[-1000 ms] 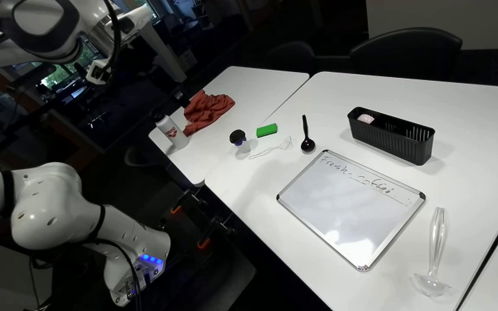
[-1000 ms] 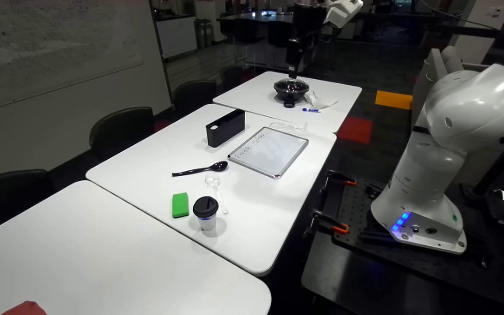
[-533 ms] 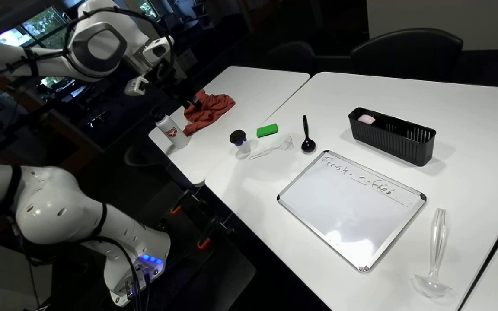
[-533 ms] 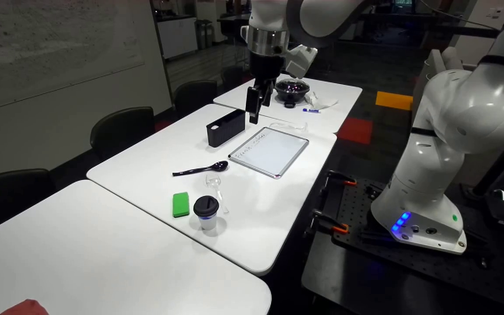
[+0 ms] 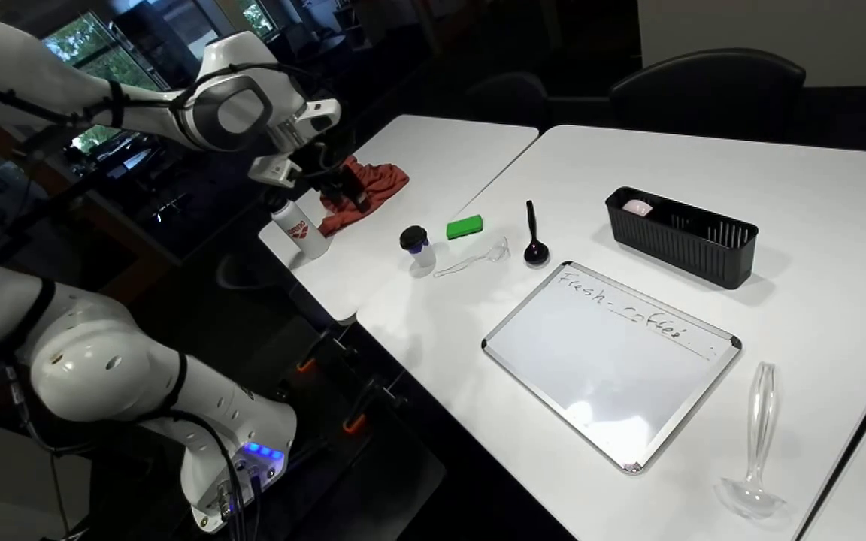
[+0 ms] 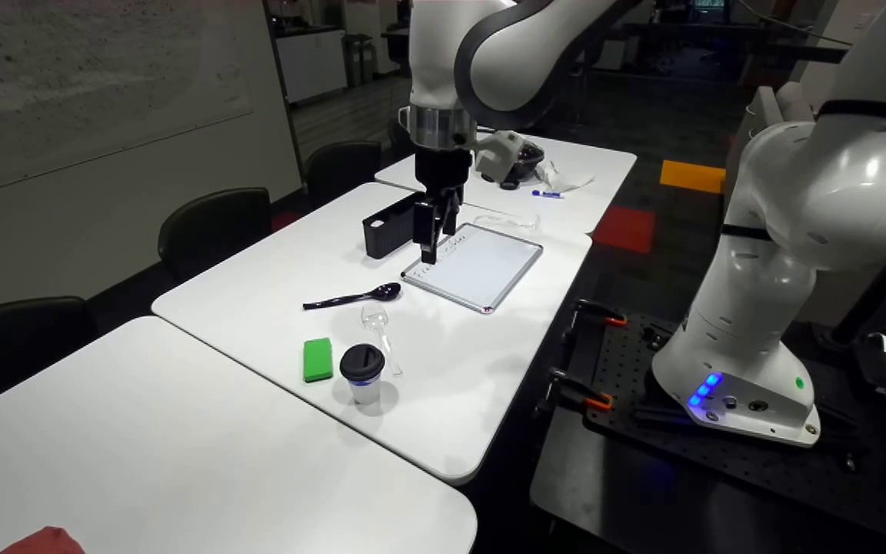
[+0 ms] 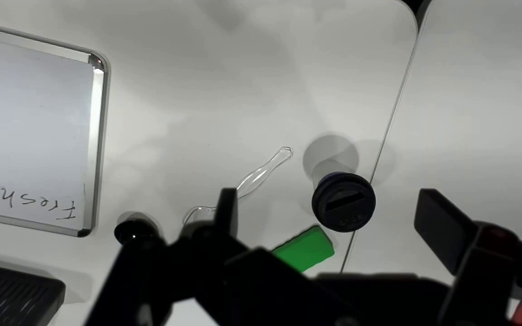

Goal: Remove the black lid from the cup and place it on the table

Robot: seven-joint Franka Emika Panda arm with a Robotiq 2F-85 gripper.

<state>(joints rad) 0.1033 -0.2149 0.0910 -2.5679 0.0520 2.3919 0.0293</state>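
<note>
The black lid (image 7: 344,203), on the cup (image 6: 366,392), lies well apart from the wide-spread gripper (image 7: 332,210).

Pincer (image 7: 330,206) downward (2 fingers (image 7: 444,231) well apart).

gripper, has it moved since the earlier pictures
Yes. In an exterior view, the gripper has moved down and leftward in the picture: a second ago it showed well above the whiteboard, now it overlaps the board's lettered edge.
</note>
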